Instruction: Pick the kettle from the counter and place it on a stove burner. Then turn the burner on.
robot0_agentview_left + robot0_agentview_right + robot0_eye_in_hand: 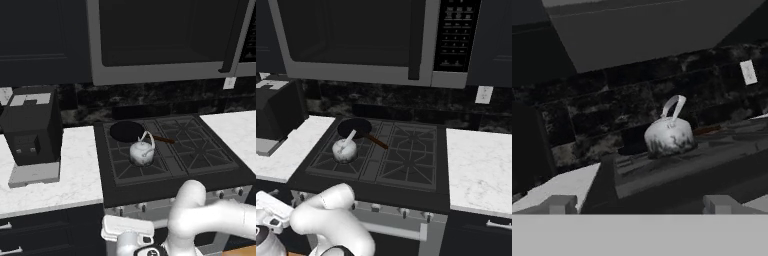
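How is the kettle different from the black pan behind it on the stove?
The kettle is silvery-white and round like a ball; the pan is black, flat and low. The kettle has a thin arched handle standing up over it; the pan has a straight brown handle pointing sideways. The kettle sits on the front left burner; the pan sits on the back one. Both rest on the stove's left side, close together.

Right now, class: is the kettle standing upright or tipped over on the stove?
Upright. The kettle sits on its base on the front-left stove burner, its arched handle rising above the body in every view, with the pan just behind it.
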Motion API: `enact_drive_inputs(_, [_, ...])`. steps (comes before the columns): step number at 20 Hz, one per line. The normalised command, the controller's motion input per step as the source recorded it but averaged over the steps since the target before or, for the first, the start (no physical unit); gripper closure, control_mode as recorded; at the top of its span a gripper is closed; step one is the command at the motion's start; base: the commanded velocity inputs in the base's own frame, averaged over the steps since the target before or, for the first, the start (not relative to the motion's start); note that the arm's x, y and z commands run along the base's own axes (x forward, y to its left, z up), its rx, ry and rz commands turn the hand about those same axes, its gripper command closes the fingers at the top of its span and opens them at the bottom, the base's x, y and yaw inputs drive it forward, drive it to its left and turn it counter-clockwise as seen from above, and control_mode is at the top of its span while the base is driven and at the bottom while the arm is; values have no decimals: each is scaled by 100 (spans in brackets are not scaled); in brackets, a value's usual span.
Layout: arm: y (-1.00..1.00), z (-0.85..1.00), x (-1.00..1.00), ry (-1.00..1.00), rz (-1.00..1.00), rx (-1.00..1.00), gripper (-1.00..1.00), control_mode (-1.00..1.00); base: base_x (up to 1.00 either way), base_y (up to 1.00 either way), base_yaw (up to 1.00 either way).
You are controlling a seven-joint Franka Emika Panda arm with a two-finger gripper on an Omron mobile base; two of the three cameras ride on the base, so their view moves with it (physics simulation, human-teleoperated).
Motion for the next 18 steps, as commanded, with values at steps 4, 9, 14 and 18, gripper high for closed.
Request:
enact_drive_inputs(4, [17,-69,9,0,6,-17,-100,-100,0,0,0])
enact_drive_inputs(9, [21,-63,1,-4,8,-6,-100,-100,0,0,0])
enact_drive_inputs(14, [4,-30,8,-8,5,3,-100,-100,0,0,0])
enact_drive_inputs(18, [0,-28,14,-10,4,7,-100,-100,0,0,0])
